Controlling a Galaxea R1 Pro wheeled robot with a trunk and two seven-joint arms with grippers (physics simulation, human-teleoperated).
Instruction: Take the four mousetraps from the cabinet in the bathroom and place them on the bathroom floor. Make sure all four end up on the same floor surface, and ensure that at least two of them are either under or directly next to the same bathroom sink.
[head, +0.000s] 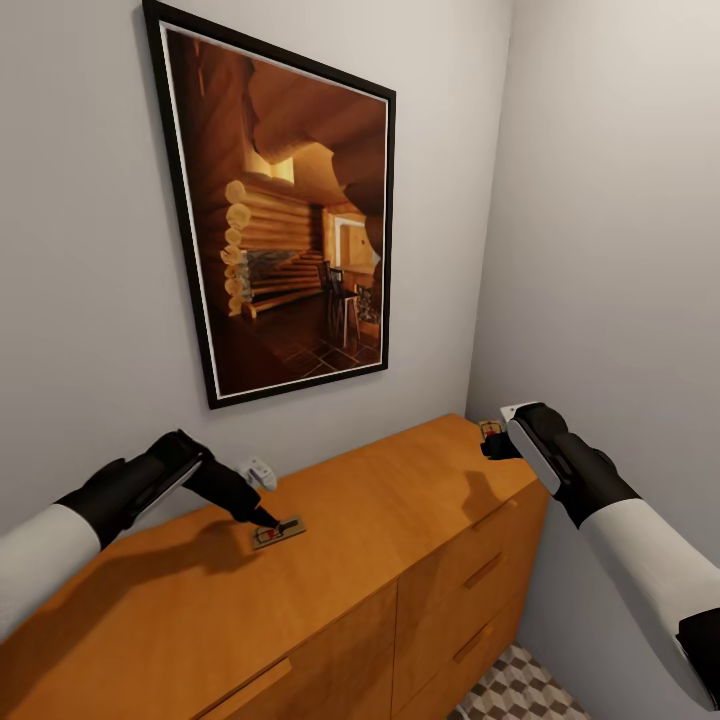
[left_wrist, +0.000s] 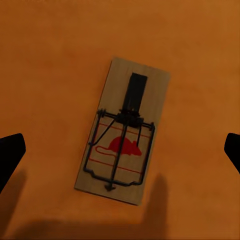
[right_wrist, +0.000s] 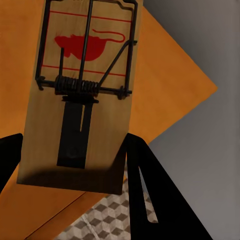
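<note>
While left pincer (head: 268, 520) gapes over mousetrap (left_wrist: 122, 131), right pincer (head: 490, 443) grips second mousetrap (right_wrist: 82, 90); red mouse logos.

We see the orange-brown wooden cabinet (head: 400, 520) standing in the corner, its flat top bare wood and its drawer fronts fitted with slim bar handles. One mousetrap (head: 278, 531) lies flat on the top, near the wall behind; from the left wrist view (left_wrist: 122, 131) we make out its wire bar, spring and red mouse print. A small white part of the left wrist shows in front of the wall. Below the cabinet we see cube-patterned floor tiles (head: 520, 692).
</note>
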